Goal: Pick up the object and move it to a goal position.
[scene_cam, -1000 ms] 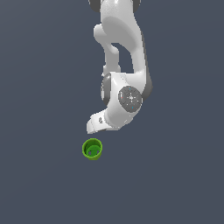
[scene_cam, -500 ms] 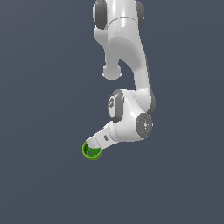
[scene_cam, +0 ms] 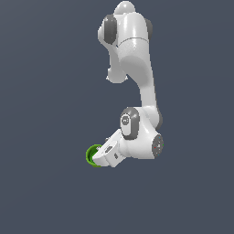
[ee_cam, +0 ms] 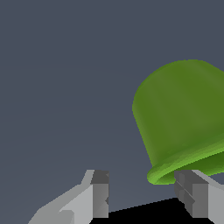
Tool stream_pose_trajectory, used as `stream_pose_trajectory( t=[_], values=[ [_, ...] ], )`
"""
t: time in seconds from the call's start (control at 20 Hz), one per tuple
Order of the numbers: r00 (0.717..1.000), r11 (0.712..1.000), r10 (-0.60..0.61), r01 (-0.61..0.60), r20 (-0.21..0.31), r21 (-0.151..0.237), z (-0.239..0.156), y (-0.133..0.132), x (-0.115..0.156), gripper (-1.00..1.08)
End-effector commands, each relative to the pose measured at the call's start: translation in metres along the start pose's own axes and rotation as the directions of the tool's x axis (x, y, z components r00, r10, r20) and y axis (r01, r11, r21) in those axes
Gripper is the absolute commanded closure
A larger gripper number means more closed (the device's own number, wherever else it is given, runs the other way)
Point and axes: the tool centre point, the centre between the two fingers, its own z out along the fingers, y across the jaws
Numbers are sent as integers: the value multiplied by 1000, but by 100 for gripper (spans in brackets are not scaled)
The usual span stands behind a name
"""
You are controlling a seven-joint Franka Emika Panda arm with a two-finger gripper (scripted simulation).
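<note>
My gripper (ee_cam: 142, 194) stands wide open, jaws apart and empty. The green cup (ee_cam: 183, 118) rests on the grey floor (scene_cam: 45, 183), its rim just beside one fingertip (ee_cam: 189, 192).

The cup (ee_cam: 183, 118) looks like smooth matt green plastic. The arm (scene_cam: 137, 68) has a glossy white plastic shell with grey joints. The gripper (ee_cam: 142, 194) fingers (ee_cam: 99, 192) are dull grey, metal-like.

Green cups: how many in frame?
1. A single green cup sits at the arm's tip in the exterior view, partly covered by the gripper. In the wrist view it sits off to the right, ahead of the right finger. Nothing suggests another hidden one.
</note>
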Motion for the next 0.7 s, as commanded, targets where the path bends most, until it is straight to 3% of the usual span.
stream_pose_trajectory(
  t=[0.0, 0.3, 0.6, 0.65],
  values=[
    [999, 999, -38, 39, 32, -26, 4, 4, 2, -20],
    [994, 994, -87, 91, 73, -57, 9, 9, 6, -20],
    [993, 994, -88, 92, 73, -58, 9, 9, 6, -20],
    [993, 994, -88, 92, 73, -58, 9, 9, 6, 108]
  ],
)
